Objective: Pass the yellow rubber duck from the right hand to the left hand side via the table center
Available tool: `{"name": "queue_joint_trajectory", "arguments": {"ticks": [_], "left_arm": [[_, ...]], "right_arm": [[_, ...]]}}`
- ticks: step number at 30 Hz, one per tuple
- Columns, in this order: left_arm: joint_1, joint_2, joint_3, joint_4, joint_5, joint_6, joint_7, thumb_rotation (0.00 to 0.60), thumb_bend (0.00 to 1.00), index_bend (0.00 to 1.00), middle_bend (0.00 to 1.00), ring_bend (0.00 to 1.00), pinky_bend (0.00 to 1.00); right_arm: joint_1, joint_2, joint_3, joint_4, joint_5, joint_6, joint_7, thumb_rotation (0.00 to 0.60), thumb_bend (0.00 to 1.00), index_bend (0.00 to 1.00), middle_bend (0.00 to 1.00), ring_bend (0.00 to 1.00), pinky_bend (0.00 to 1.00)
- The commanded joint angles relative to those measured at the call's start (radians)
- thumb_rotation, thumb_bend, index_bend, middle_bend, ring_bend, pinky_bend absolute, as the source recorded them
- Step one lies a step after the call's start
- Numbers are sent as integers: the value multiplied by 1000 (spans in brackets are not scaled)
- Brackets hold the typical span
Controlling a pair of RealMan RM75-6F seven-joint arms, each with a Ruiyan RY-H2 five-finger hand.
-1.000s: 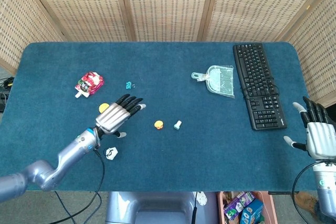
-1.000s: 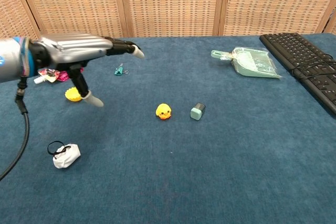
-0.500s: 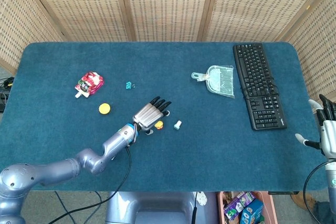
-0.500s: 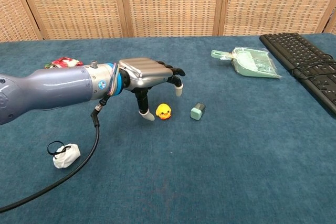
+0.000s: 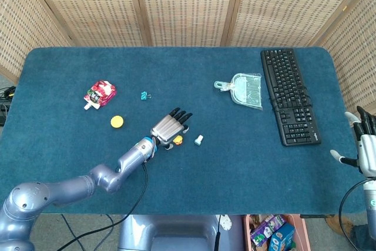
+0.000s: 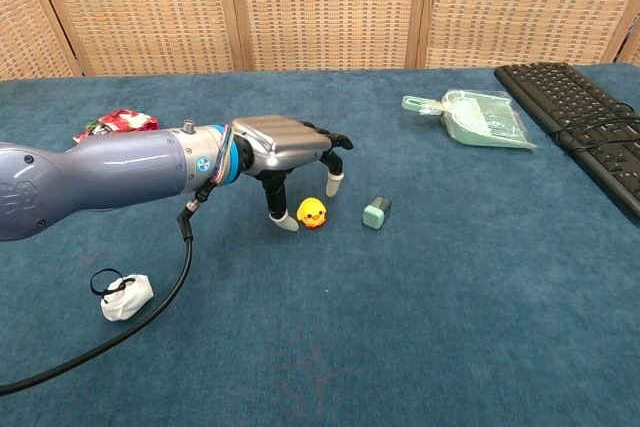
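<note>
The yellow rubber duck (image 6: 313,213) sits upright on the blue table near its middle; in the head view the duck (image 5: 178,140) peeks out from under my left hand. My left hand (image 6: 285,152) (image 5: 167,127) hovers palm down over the duck, its thumb coming down just left of it and another fingertip (image 6: 334,185) just behind it. I see no grip on the duck. My right hand (image 5: 365,148) shows only in the head view, at the table's right edge, fingers spread and holding nothing.
A small grey-green block (image 6: 376,212) lies just right of the duck. A teal dustpan (image 6: 477,119) and black keyboard (image 6: 585,117) lie at the back right. A red snack pouch (image 5: 100,93), orange disc (image 5: 117,121), teal clip (image 5: 144,95) and white crumpled object (image 6: 125,295) lie to the left.
My left hand swept right from near the orange disc to over the duck, then lowered its fingers around it. The right hand drew back toward the right edge.
</note>
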Motion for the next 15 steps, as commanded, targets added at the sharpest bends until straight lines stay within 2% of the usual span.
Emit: {"name": "queue_joint_trajectory", "arguments": {"ticks": [1, 8, 15], "left_arm": [[-3, -6, 7, 8, 1, 3, -9, 600, 217, 391, 0, 0, 0], [-11, -17, 17, 25, -3, 9, -17, 600, 227, 448, 0, 0, 0], [-18, -26, 20, 37, -11, 17, -22, 600, 239, 569, 0, 0, 0]], "right_arm": [[-4, 0, 6, 0, -2, -3, 0, 600, 0, 24, 0, 0, 0], [-11, 0, 18, 2, -9, -11, 7, 600, 0, 24, 0, 0, 0], [-16, -1, 29, 5, -14, -22, 9, 600, 0, 24, 0, 0, 0]]}}
